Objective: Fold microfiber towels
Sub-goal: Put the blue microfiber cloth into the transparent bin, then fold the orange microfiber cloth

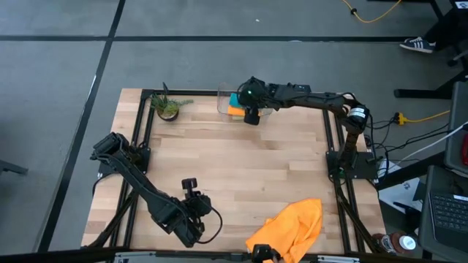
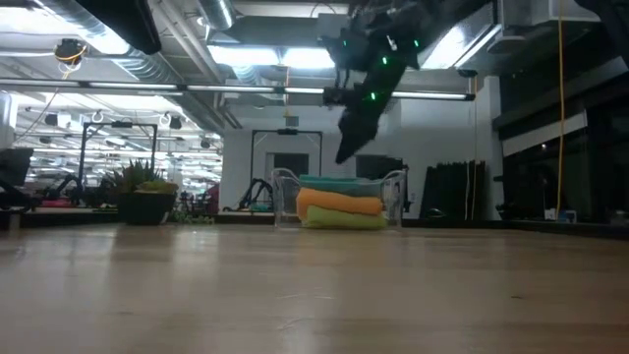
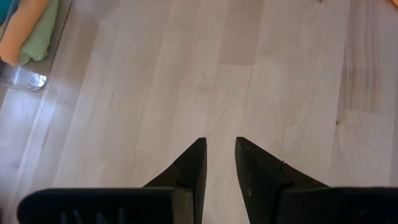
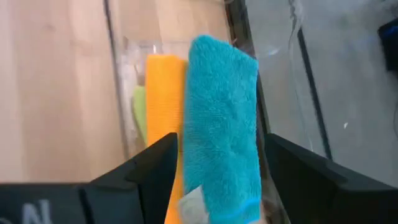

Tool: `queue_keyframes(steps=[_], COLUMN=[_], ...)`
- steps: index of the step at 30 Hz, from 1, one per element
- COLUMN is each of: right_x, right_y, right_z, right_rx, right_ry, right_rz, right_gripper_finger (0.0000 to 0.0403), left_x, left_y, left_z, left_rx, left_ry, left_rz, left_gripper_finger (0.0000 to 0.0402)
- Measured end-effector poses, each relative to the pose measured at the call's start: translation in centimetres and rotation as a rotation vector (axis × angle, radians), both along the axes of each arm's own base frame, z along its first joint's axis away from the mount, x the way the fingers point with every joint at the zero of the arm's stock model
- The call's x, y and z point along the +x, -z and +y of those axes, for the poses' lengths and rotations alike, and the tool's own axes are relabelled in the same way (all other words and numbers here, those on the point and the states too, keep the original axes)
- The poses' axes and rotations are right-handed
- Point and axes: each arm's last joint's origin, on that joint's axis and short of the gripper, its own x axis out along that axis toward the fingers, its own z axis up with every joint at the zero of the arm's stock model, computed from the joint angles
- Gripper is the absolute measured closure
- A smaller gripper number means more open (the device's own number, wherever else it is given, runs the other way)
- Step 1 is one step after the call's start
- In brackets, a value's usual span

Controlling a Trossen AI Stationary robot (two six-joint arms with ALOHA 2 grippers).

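I count three folded cloths stacked in the clear plastic bin (image 2: 393,202): lime green towel (image 2: 344,221), orange towel (image 2: 339,202), teal towel (image 4: 221,118) on top; my right gripper (image 4: 217,168) hangs open over it; the unfolded orange microfiber towel (image 1: 292,225) waits at the table's near edge; left gripper (image 3: 219,168), slightly parted, holds nothing.

Both arms are black, built of boxy links and round joints. The right arm (image 1: 300,93) carries a green light near its wrist and a silver-ringed joint at its elbow, with black cables trailing off. The left arm (image 1: 146,191) ends in dark, tapered, wedge-shaped fingers (image 3: 189,171)
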Motion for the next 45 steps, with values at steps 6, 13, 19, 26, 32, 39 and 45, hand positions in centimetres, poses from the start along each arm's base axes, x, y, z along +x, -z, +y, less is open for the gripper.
queue_keyframes(steps=[6, 13, 19, 26, 32, 39, 45], right_x=[0.2, 0.2, -0.3, 0.5, 1.1, 1.3, 1.1], right_y=[-4.1, -3.7, 0.7, 4.3, 5.2, 5.3, 0.3], right_z=[1.0, -1.1, -4.4, -4.6, -3.4, -3.3, -3.1], right_rx=[0.059, 0.073, 0.158, 0.203, 0.291, 0.298, 0.287], right_ry=[0.043, 0.171, 0.352, 0.341, 0.294, 0.292, 0.286], right_rz=[0.014, -0.116, -0.165, -0.122, -0.105, -0.103, -0.139], right_gripper_finger=[0.0159, 0.0158, 0.0158, 0.0158, 0.0158, 0.0158, 0.0158], left_x=[0.0, 0.0, 0.0, 0.0, 0.0, 0.0, 0.0], left_y=[0.0, 0.0, 0.0, 0.0, 0.0, 0.0, 0.0], left_z=[0.0, 0.0, 0.0, 0.0, 0.0, 0.0, 0.0], left_rx=[0.000, 0.000, 0.012, 0.012, 0.012, 0.012, 0.012], left_ry=[0.000, 0.000, 0.004, 0.005, 0.004, 0.004, 0.004], left_rz=[0.000, 0.000, -0.005, -0.005, -0.005, -0.005, -0.005], left_gripper_finger=[0.0324, 0.0324, 0.0324, 0.0324, 0.0324, 0.0324, 0.0324])
